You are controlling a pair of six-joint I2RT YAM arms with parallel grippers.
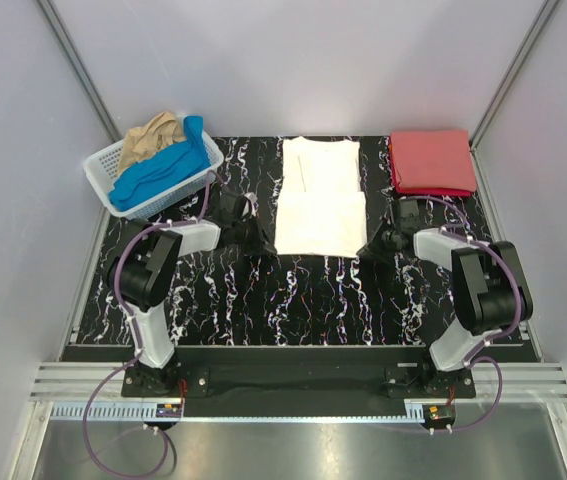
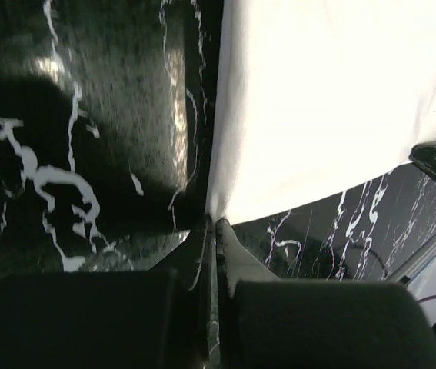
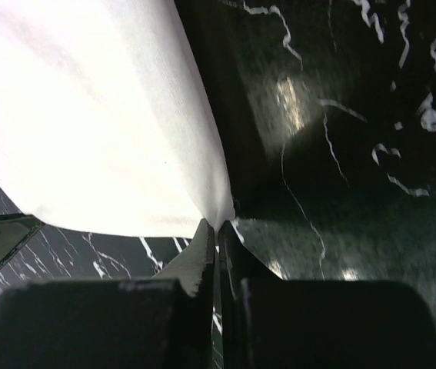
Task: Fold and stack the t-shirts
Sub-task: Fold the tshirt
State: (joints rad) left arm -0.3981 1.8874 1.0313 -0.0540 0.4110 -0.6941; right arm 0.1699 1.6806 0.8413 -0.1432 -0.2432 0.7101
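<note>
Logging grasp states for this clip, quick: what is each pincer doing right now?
Left pincer: closed, pinching the near left corner of the white t-shirt.
Right pincer: closed, pinching that t-shirt's near right corner.

The white tee (image 1: 320,197) lies flat in the middle of the frame, folded to a long rectangle. Its lower half looks a little wider than the upper half, and an edge crosses between them. Each lower corner is pinched: the left gripper (image 2: 211,227) holds one and the right gripper (image 3: 219,231) holds the other. The red tee (image 1: 432,162) lies folded to a neat rectangle at the upper right. The blue tee (image 1: 163,170) and the tan tee (image 1: 153,137) are crumpled together in the basket (image 1: 103,175) at the upper left, the blue one on top.
</note>
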